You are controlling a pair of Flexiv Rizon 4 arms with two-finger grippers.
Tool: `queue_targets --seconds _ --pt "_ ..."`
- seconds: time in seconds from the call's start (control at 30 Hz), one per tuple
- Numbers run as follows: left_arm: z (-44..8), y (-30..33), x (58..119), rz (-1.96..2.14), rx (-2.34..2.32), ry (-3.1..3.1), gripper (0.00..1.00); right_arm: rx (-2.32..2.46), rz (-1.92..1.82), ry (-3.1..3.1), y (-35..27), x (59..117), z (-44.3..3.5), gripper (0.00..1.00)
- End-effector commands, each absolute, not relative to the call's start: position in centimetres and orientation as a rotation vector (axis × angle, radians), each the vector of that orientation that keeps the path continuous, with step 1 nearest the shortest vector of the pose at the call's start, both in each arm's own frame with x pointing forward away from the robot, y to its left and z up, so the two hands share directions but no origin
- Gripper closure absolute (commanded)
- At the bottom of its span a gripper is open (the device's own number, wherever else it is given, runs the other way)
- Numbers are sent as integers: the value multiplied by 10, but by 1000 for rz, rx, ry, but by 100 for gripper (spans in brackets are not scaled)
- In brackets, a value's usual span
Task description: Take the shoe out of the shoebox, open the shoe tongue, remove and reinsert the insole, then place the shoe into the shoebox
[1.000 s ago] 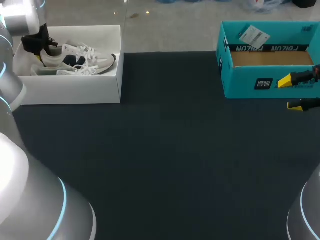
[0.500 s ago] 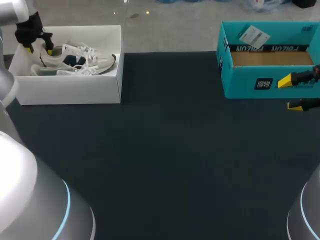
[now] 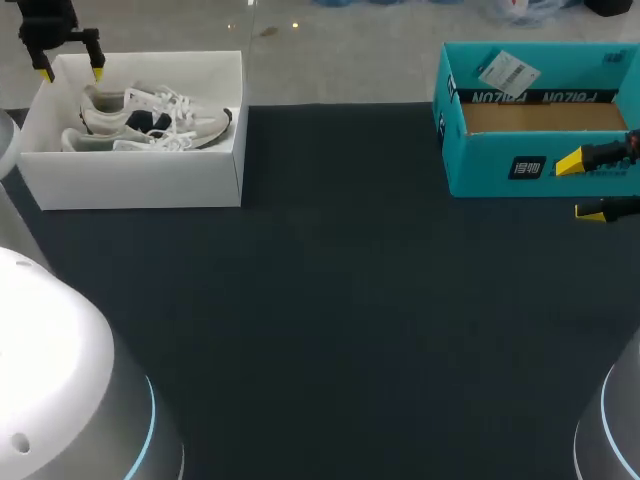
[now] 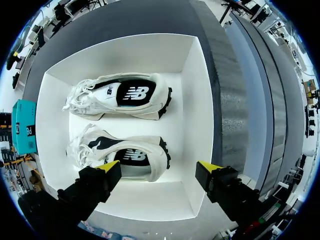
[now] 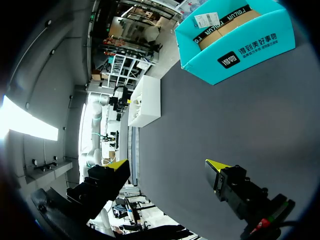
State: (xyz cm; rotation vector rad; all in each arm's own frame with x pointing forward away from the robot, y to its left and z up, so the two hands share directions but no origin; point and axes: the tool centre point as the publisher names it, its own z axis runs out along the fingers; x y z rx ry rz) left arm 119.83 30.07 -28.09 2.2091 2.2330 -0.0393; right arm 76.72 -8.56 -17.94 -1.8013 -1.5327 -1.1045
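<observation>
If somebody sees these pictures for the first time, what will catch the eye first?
Most striking is the white shoebox at the far left of the table, with a pair of white sneakers lying side by side in it and the left gripper open above its far left corner. Next comes the teal box at the far right, with the right gripper open near its front wall.

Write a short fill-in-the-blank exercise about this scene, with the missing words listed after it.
The white rectangular shoebox holds ___ white sneakers.
The left gripper hangs above this shoebox with its fingers ___.
The teal cardboard box stands at the robot's ___ side.
Missing words: two; open; right.
</observation>
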Motion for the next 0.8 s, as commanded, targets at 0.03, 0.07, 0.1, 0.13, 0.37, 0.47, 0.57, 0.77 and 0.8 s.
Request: queue_targets --seconds 0.03,0.07,0.1,0.13,0.37,0.47,0.57,0.77,0.8 --pt "-258 301 1191 -32 2212 2231 0 -1803 -1102 -1533 -85 767 -180 0" --pt "-258 301 1191 -32 2212 2231 0 -1803 -1102 -1533 -85 767 -180 0" --pt "-258 301 1191 -32 2212 2231 0 -1803 -1102 -1533 -85 767 -180 0" --pt "-258 301 1191 -32 2212 2231 0 -1803 -1102 -1533 -85 767 -180 0" --pt "-258 301 1191 -32 2212 2231 0 -1803 -1102 -1533 -85 767 -180 0" --pt "-252 305 1176 -5 2203 2207 0 -1803 -1102 -1533 -85 767 -180 0" --pt "-251 299 1152 97 2209 2214 0 -1803 -1102 -1533 -85 767 -180 0" --pt "-252 287 1112 174 2190 2201 0 -1803 -1102 -1533 -85 767 -180 0" --pt "-252 285 1105 179 2186 2187 0 -1803 -1102 -1533 -85 767 -180 0"
